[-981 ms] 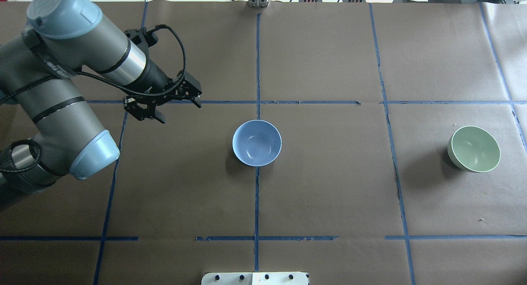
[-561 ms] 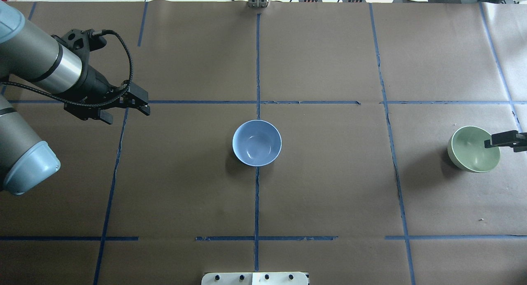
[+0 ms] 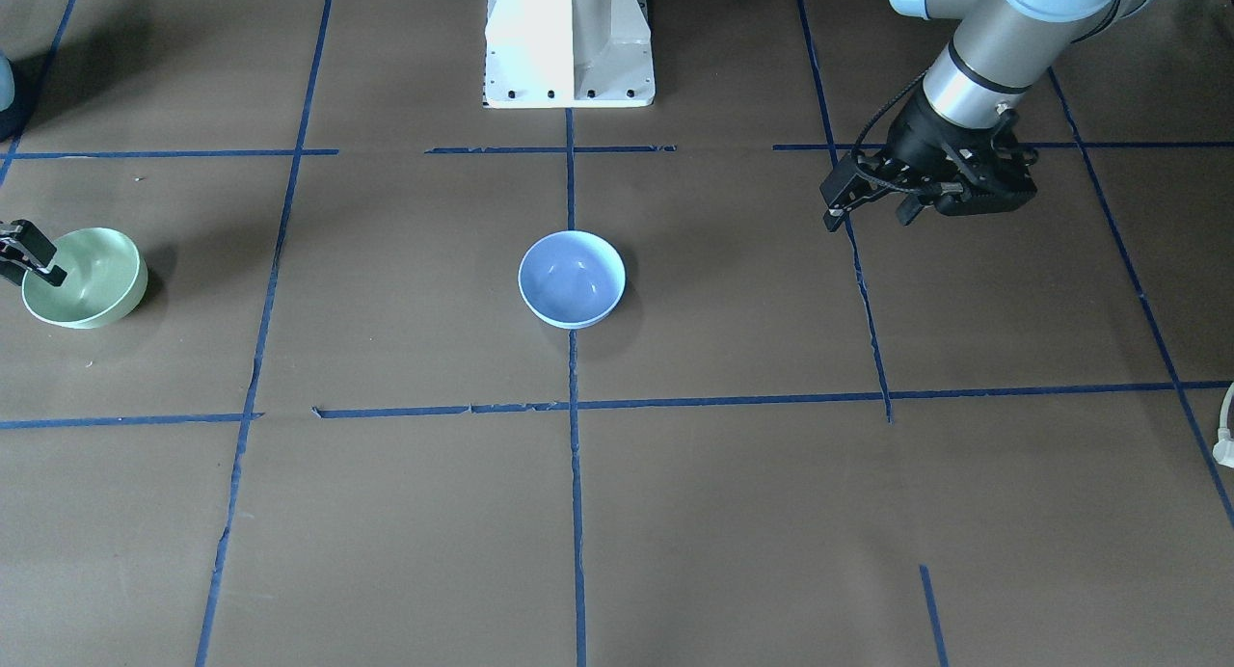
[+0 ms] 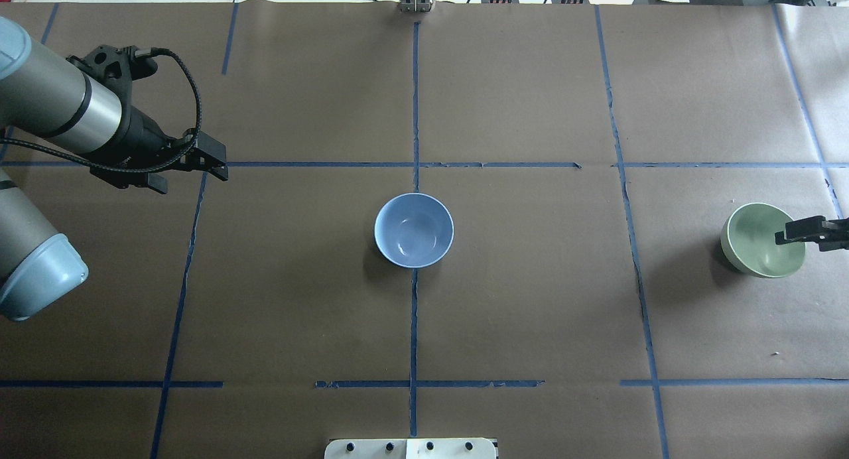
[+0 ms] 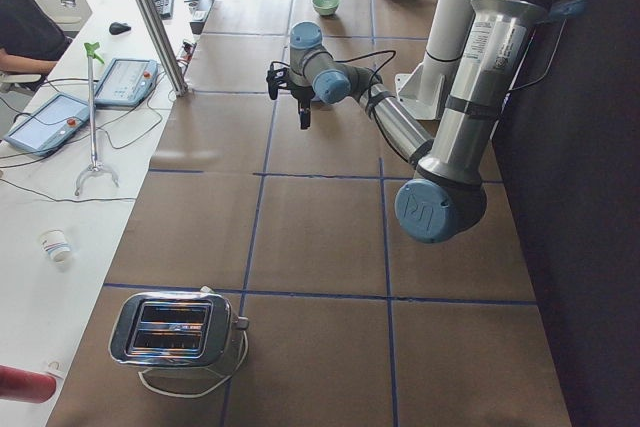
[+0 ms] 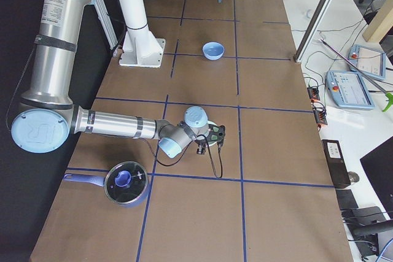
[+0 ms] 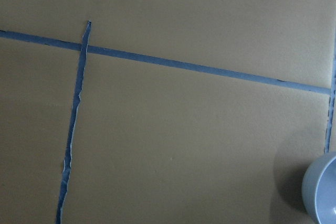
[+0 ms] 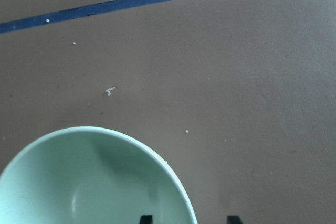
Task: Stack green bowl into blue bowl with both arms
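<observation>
Green bowl (image 4: 756, 243): far right of the overhead view, at mid-height, upright on the table (image 4: 530, 313), well apart from the blue bowl.
Blue bowl (image 4: 414, 230): centre of the frame, upright, sitting on a tape line (image 4: 414, 114).
Right gripper (image 8: 189, 219): at the green bowl's right rim, fingers spread, one tip inside the bowl and one outside; contact cannot be told.
Left gripper (image 4: 191, 178): upper left, above the table, fingers apart, holding nothing, well apart from both bowls.

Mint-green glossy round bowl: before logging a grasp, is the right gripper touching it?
Cannot tell. The right wrist view shows the right gripper open, fingertips straddling the rim of the mint-green bowl; the frame edge hides any contact.
</observation>
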